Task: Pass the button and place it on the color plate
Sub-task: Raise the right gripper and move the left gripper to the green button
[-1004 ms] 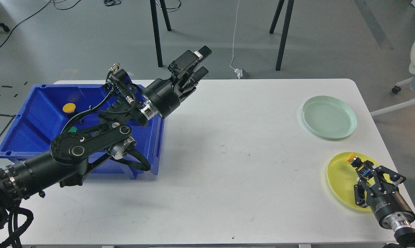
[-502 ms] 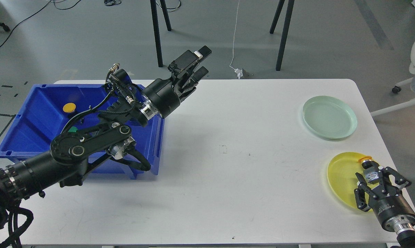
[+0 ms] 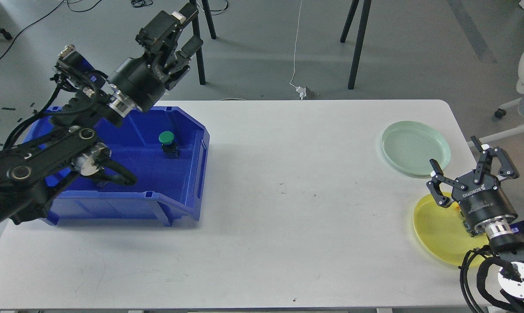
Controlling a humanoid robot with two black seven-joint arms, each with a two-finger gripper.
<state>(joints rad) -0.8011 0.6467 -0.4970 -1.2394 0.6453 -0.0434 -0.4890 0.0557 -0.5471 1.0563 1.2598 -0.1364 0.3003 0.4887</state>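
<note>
Right pincer [image 3: 469, 161] has lifted open and empty off the yellow plate [image 3: 436, 226] near the surface's right edge, its button now hidden; left pincer [image 3: 188, 26], open and empty, has swung back above the blue bin [image 3: 127, 204], so this delivery looks done

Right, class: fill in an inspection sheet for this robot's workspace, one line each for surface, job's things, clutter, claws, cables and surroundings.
Surface: white table, a few small dark specks.
Job's things: green button upright inside the blue bin at the left; pale green plate bare; yellow plate partly hidden by the right arm, so its button cannot be confirmed.
Clutter: nothing seen.
Claws: left claw raised above the bin's far edge, open, holding nothing; right claw open, holding nothing, above the yellow plate's far rim.
Cables: white cable running to a plug on the floor.
Surroundings: grey floor, black stand legs behind the table.
</note>
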